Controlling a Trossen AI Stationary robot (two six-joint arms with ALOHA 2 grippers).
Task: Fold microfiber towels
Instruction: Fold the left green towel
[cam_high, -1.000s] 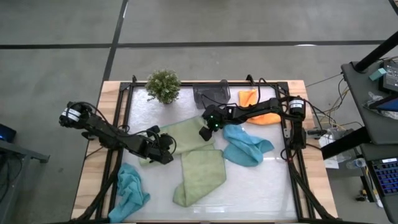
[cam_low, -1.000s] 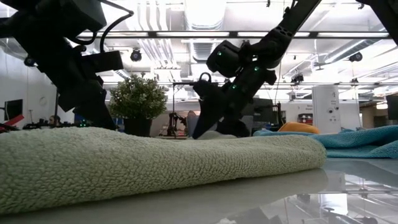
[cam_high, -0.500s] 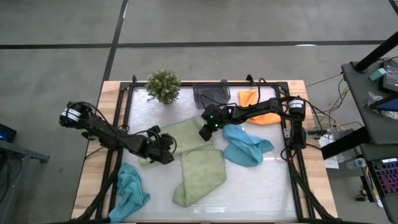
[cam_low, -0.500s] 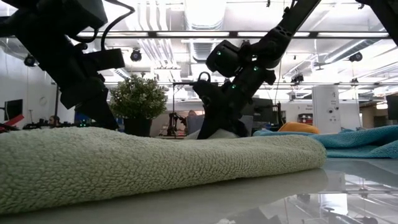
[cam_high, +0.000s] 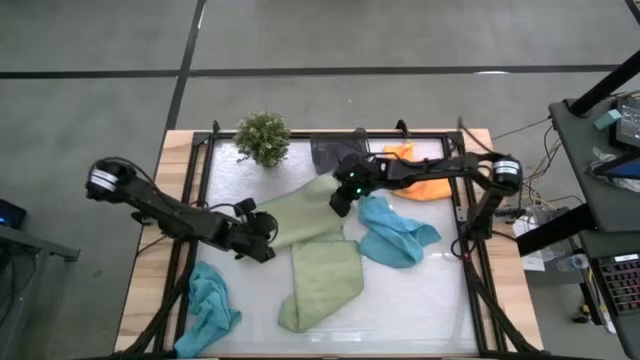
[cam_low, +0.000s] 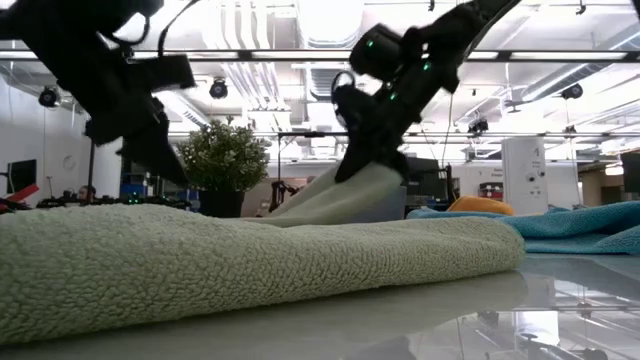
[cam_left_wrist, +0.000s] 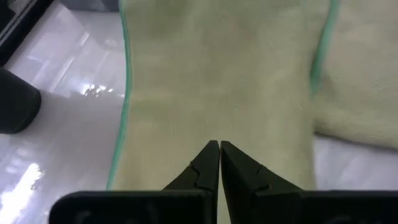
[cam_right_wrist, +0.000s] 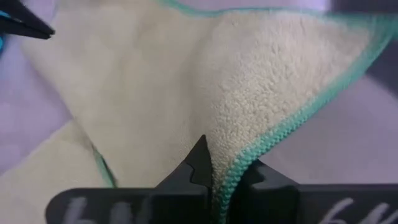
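From overhead I have both arms over one light green towel (cam_high: 305, 215), which lies across the middle of the white table (cam_high: 440, 300). My right gripper (cam_high: 343, 201) is clamped on the towel's corner toward the plant side; in the right wrist view its fingers (cam_right_wrist: 200, 163) are pinched together with the teal-stitched hem running down into them. My left gripper (cam_high: 262, 240) is closed on nothing above the towel, and the left wrist view shows its fingertips (cam_left_wrist: 219, 155) pressed tight together over the pale green pile. In the low view the right gripper (cam_low: 368, 165) has its corner lifted clear off the surface, the cloth sloping down from it, while the left gripper (cam_low: 150, 140) hangs raised on the other side.

The second light green towel (cam_high: 322, 283) lies loosely folded just beside the held one, nearer the front edge of the table. One teal-blue towel (cam_high: 397, 232) is crumpled beside the right gripper, and the other teal-blue towel (cam_high: 210, 305) is bunched at the left front corner. The orange towel (cam_high: 420, 172) sits at the back under the right arm, near the small grey bin (cam_high: 335, 152) and the potted plant (cam_high: 263, 138).
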